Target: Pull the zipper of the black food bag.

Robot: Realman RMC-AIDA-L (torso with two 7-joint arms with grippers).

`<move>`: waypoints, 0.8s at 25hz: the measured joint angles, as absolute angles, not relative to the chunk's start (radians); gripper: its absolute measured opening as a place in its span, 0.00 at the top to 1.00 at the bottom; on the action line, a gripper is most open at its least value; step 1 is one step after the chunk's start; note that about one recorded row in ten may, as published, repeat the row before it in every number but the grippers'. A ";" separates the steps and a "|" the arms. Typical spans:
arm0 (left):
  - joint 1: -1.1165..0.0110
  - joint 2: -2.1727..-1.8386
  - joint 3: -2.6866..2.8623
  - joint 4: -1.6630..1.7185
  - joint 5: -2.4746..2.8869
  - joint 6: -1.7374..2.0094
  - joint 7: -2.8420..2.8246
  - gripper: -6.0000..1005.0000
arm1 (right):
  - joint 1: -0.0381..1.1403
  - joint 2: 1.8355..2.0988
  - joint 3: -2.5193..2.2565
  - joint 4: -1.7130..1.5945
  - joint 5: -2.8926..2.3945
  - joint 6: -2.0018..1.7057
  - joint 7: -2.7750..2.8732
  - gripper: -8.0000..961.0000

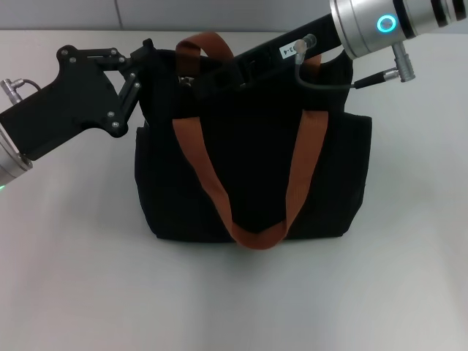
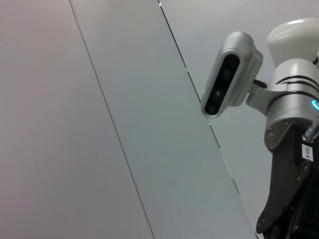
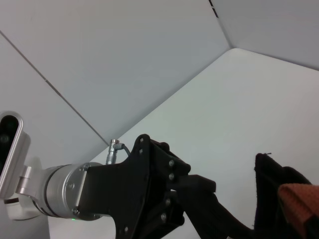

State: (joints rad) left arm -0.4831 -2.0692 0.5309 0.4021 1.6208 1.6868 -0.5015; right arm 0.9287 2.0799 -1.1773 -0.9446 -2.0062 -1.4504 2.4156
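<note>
The black food bag [image 1: 252, 172] stands upright in the middle of the white table, with its rust-orange strap handles [image 1: 306, 157] hanging down its front. The zipper's metal slider shows at my right gripper's fingertips. My left gripper [image 1: 151, 61] reaches in from the left and is shut on the bag's top left corner. It also shows in the right wrist view [image 3: 227, 224], next to that bag corner [image 3: 266, 196]. My right gripper [image 1: 196, 79] comes in from the upper right and lies across the bag's top opening, dark against the dark bag.
The white table [image 1: 73, 278] surrounds the bag, with a pale wall behind it. The left wrist view shows the wall, my right wrist camera [image 2: 229, 79] and the right arm's body [image 2: 294, 194].
</note>
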 joint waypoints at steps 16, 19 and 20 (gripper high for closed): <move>-0.476 -2.070 0.531 0.402 1.622 1.698 -0.502 0.90 | 0.945 2.083 -1.194 -0.947 -2.013 -1.435 2.421 0.99; -0.475 -2.069 0.528 0.402 1.623 1.699 -0.502 0.90 | 0.942 2.083 -1.196 -0.952 -2.023 -1.429 2.428 0.99; -0.474 -2.069 0.527 0.402 1.623 1.699 -0.502 0.90 | 0.939 2.083 -1.196 -0.955 -2.029 -1.426 2.433 0.99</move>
State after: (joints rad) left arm -0.4737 -2.0693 0.5274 0.4018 1.6231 1.6989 -0.5016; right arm 0.9387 2.0832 -1.1958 -0.9547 -2.0286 -1.4261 2.4326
